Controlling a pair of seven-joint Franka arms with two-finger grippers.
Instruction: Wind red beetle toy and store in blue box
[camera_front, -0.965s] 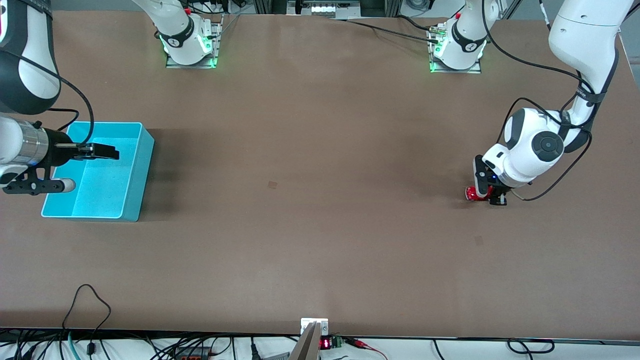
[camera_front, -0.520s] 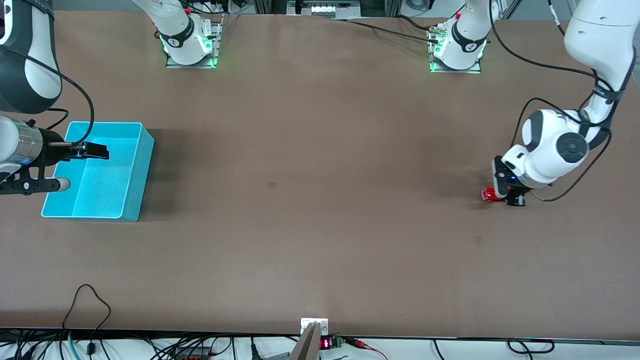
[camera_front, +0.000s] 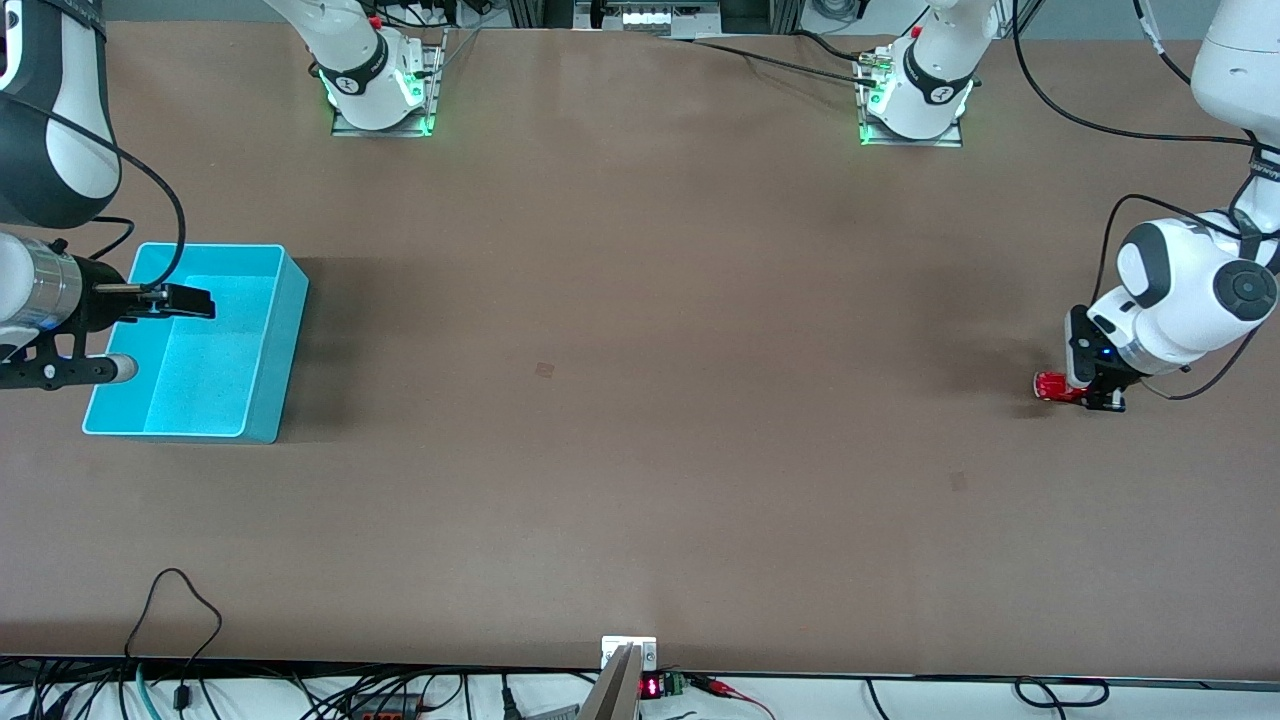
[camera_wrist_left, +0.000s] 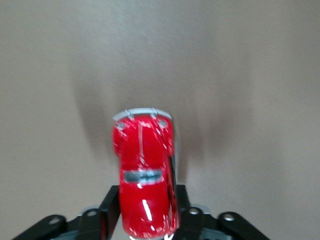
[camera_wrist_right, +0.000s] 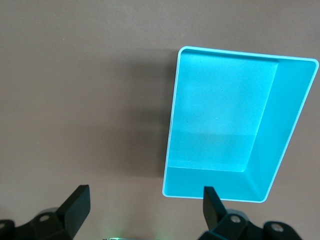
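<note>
One glossy red beetle toy (camera_wrist_left: 144, 175), silvery bumper.

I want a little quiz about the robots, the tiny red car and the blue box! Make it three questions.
1. True or false: the glossy red beetle toy car lies inside the bright cyan-blue plastic box.
2. Which gripper holds the car: A) left gripper B) right gripper?
3. Fill in: the right gripper's jaws are ____ and it hangs over the box.

Key: 1 false, the box is empty and the car is at the left arm's end of the table; 2 A; 3 open.
</note>
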